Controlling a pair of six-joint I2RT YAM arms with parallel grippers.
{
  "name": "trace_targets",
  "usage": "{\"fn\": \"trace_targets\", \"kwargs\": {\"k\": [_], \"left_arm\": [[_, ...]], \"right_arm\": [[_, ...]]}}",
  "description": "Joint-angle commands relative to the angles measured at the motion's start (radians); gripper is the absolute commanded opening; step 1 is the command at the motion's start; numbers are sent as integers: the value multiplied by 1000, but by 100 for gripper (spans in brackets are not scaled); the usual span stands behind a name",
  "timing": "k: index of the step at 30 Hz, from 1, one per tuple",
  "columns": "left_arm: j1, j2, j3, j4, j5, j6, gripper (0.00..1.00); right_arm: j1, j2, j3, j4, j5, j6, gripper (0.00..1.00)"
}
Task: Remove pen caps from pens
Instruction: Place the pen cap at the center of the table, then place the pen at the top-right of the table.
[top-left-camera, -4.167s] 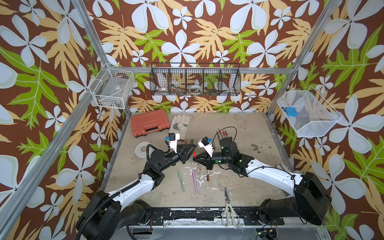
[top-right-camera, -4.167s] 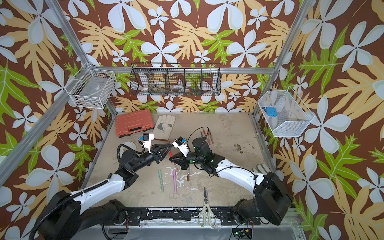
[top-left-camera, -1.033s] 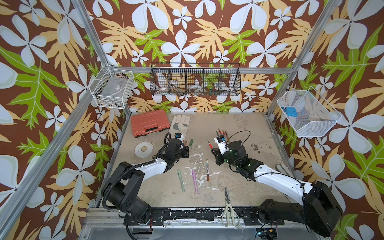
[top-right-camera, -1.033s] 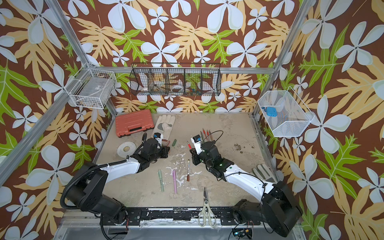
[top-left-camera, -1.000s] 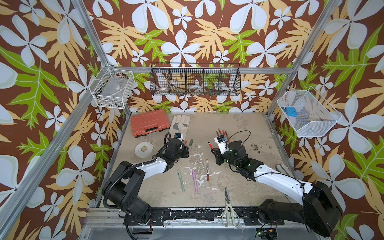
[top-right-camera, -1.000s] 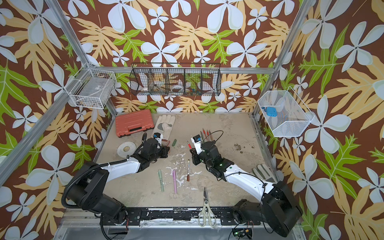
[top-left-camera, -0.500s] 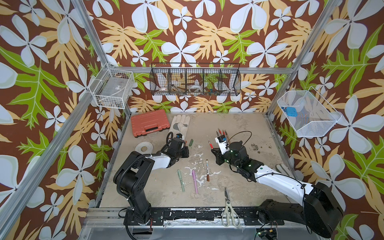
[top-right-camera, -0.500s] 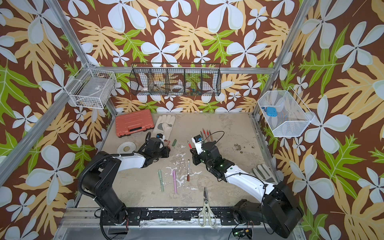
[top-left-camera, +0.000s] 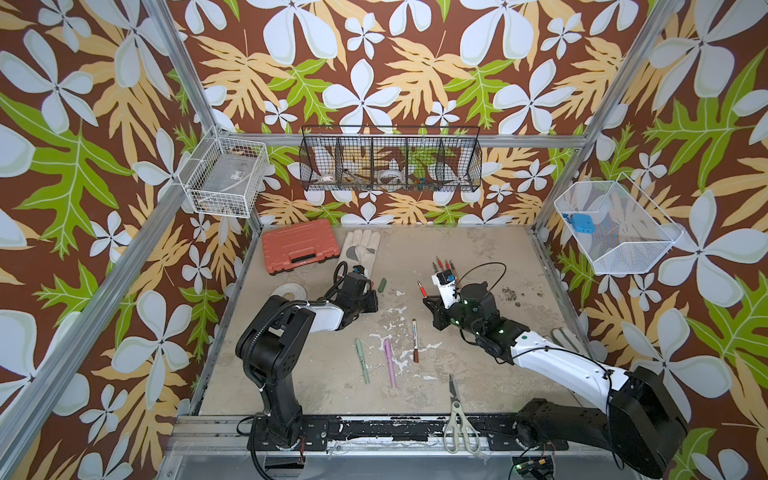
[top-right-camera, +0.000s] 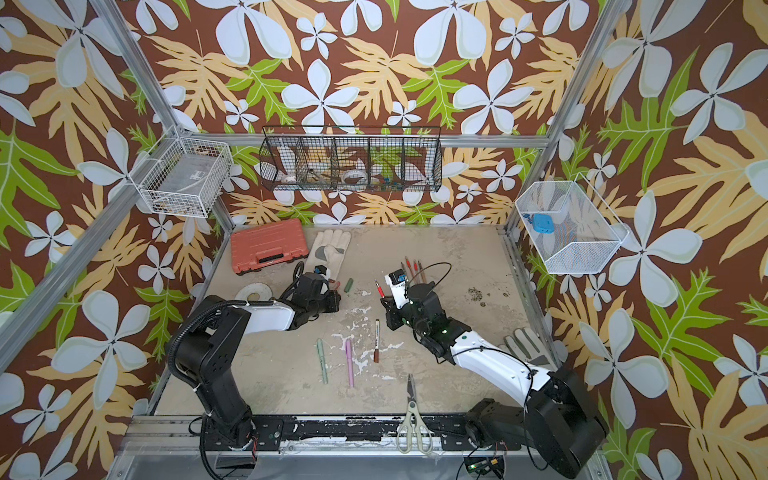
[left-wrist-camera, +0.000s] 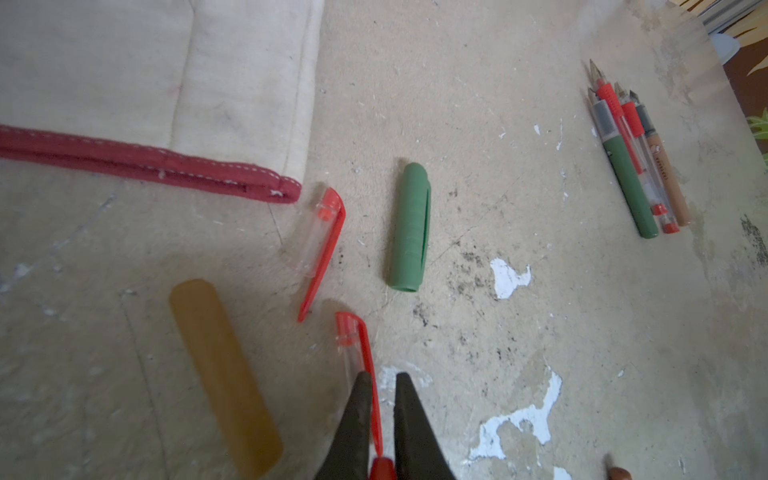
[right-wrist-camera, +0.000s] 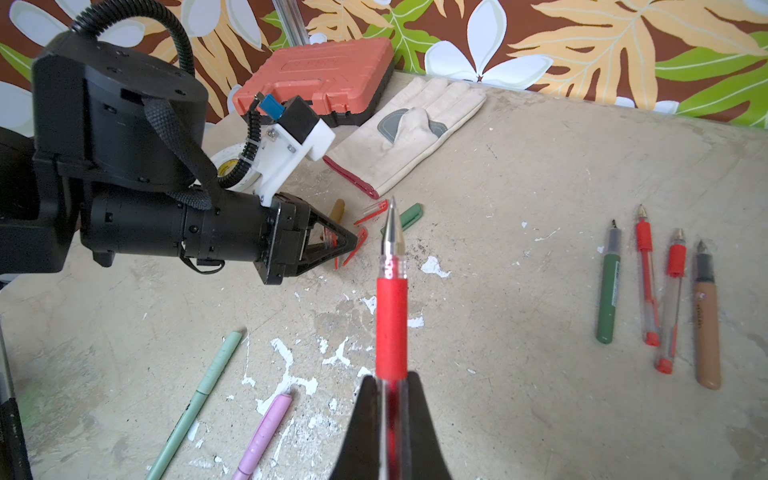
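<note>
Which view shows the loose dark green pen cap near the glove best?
Left wrist: the dark green pen cap lies close, whole, clip visible. Both top views show it only as a tiny green stub. In the right wrist view it is small, partly behind the red pen.

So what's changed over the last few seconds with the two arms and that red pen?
The grippers, which had met on the pen above mid-table, have separated. The left gripper came down with the red cap beside the tan cap, fingers still closed on it. The right gripper drew away, still holding the now uncapped red pen. The pale green pen, pink pen and scissors stayed put.
</note>
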Motion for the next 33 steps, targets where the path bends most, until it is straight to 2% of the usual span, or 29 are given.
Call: {"fn": "trace_targets", "kwargs": {"k": [1,5,11,15,25,29,33], "left_arm": [[4,-1,6,-35,-36,8,24],[4,-22,-1,-39,-49,8,32],[4,-44,-9,-39,-52,5,38],[4,-121,-54,-10,-35,2,40],[-105,-382,-289,366,207,14,47],[-119,-412,-340,508,328,12,48],[-132,-406,-348,554,396,8,48]], "right_arm": [[-5,1,0,28,-17,7,0],[-13,-4,-3,30,-22,9,0],[-26,-22,-11,32,-21,18,0],[-29,-33,-7,11,45,30,0],[-48,13,65,-72,257,81,0],[-116,127,183,-141,298,99,0],[-205,294,339,-245,289,93,0]]}}
